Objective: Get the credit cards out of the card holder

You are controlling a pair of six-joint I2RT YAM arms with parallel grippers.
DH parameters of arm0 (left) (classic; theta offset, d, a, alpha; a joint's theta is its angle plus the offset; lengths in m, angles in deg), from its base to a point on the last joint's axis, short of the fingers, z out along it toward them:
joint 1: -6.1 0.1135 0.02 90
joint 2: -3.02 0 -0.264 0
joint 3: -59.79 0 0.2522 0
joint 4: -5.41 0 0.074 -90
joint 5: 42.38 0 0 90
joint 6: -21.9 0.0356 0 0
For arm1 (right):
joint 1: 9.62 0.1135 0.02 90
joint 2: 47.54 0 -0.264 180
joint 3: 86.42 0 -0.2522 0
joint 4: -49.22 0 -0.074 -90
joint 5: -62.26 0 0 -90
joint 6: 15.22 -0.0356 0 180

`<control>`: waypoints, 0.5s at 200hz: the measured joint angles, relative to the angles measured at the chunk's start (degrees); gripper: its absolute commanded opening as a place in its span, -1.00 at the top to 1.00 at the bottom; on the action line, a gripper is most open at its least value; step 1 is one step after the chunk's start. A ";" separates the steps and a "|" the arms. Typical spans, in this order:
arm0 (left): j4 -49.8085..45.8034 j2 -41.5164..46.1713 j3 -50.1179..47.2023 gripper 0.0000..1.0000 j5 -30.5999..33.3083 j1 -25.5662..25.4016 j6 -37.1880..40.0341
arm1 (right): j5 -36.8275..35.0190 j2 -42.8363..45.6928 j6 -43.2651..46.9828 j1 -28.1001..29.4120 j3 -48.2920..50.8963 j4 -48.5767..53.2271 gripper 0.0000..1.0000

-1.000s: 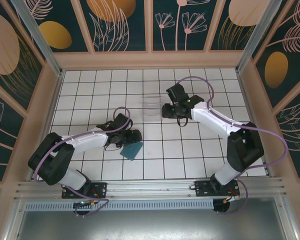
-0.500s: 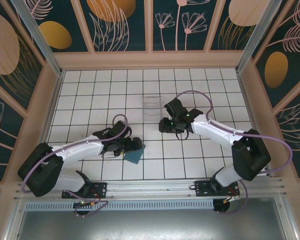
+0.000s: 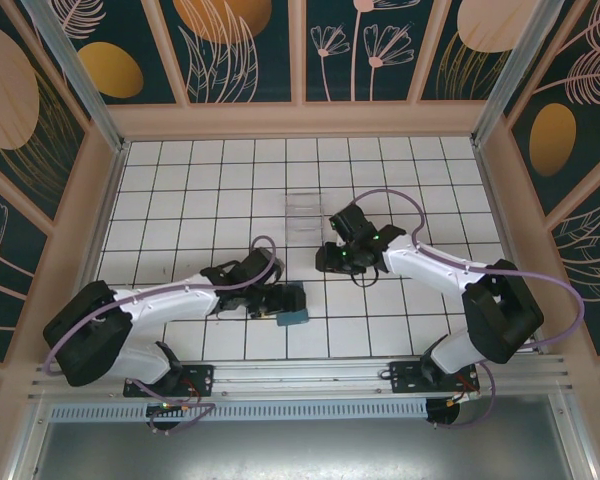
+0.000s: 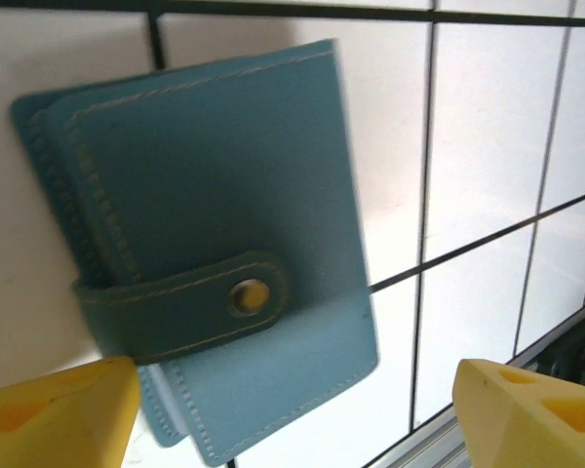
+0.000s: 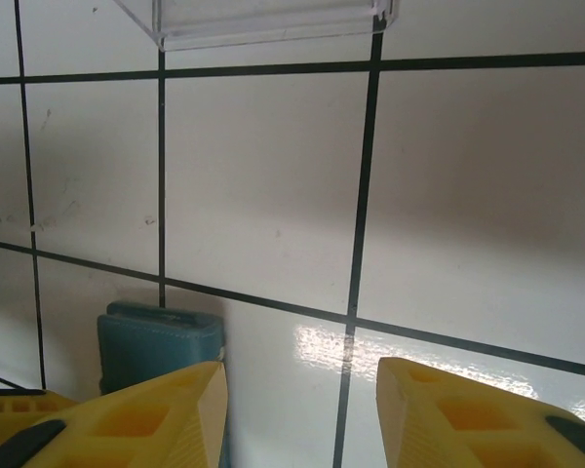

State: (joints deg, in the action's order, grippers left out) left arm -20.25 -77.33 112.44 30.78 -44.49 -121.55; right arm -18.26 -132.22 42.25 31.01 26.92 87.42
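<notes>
The card holder (image 4: 214, 244) is a slate-blue wallet lying on the white tiles, folded shut with its snap tab fastened. My left gripper (image 4: 292, 419) is open, its yellow fingertips (image 4: 58, 409) on either side of the wallet's near end and not clamping it. From above, the card holder (image 3: 293, 304) lies partly under the left gripper (image 3: 278, 300). My right gripper (image 3: 326, 262) hovers open a tile beyond it, nothing between its fingers. In the right wrist view one end of the card holder (image 5: 161, 336) shows by the right gripper (image 5: 297, 414). The credit cards are hidden inside.
A clear plastic box (image 3: 302, 215) stands on the tiles beyond the right gripper, and its near edge (image 5: 263, 18) shows at the top of the right wrist view. The metal rail (image 3: 300, 375) at the table's near edge runs close in front of the wallet.
The left gripper has slid right, and the card holder has shifted right with it and turned. The right gripper has come nearer and lower, toward the wallet.
</notes>
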 measured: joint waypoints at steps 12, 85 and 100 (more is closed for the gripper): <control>-2.34 -1.11 3.10 -0.68 1.03 0.00 3.72 | 1.16 0.04 0.00 0.00 0.74 -0.66 0.11; -2.91 3.02 4.24 -0.34 3.82 0.00 34.29 | 8.68 0.20 -1.33 0.00 6.49 -5.55 0.13; -1.99 6.78 1.86 -0.28 3.28 0.00 40.54 | 8.83 0.22 -1.57 0.00 6.88 -6.03 0.13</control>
State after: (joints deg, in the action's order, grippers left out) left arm -22.24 -70.56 114.30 34.06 -44.49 -81.01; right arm -9.43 -132.00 40.68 31.01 33.80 81.39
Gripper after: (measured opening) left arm 0.658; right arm 0.437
